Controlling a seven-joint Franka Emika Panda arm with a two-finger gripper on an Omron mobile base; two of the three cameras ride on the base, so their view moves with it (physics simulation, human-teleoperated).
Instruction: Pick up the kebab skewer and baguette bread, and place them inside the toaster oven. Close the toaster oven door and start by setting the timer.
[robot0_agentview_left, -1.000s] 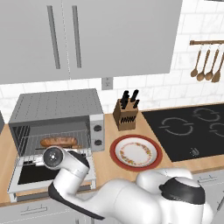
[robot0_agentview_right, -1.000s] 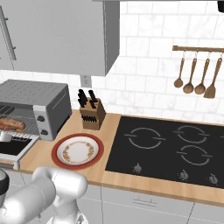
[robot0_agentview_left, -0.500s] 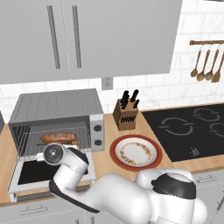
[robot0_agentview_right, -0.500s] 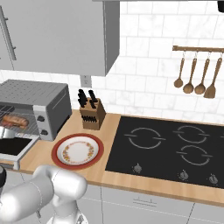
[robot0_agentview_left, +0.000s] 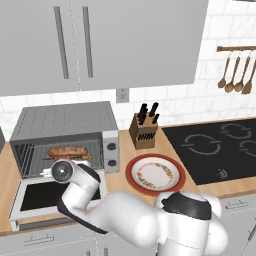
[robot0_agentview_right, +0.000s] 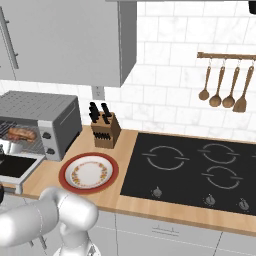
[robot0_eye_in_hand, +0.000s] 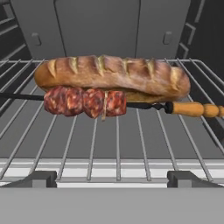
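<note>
Left base view: the toaster oven (robot0_agentview_left: 65, 135) sits on the wooden tabletop (robot0_agentview_left: 125, 187) under the cabinets, and its toaster oven door (robot0_agentview_left: 35, 197) is dropped flat open toward the robot. The baguette bread (robot0_agentview_left: 67, 151) lies on the wire rack inside, with the arm's wrist right in front of the opening. Beside the oven, a red-rimmed plate (robot0_agentview_left: 155, 175), a knife block (robot0_agentview_left: 145, 131) behind it, and the black cooktop (robot0_agentview_left: 220, 147) off to the right.

Right base view: the same oven at the far left edge, loaf on its rack, door down; wooden utensils (robot0_agentview_right: 222, 92) hang on the wall rail.

Hand view: we are looking straight into the oven. The loaf lies across the rack (robot0_eye_in_hand: 118, 140) (score marks up), and the kebab skewer (robot0_eye_in_hand: 87, 101) lies just in front of it, apparently touching its lower edge, wooden handle to the right. The pincer (robot0_eye_in_hand: 112, 179) stands empty, its tips spread wide, near the rack's front bar.
</note>
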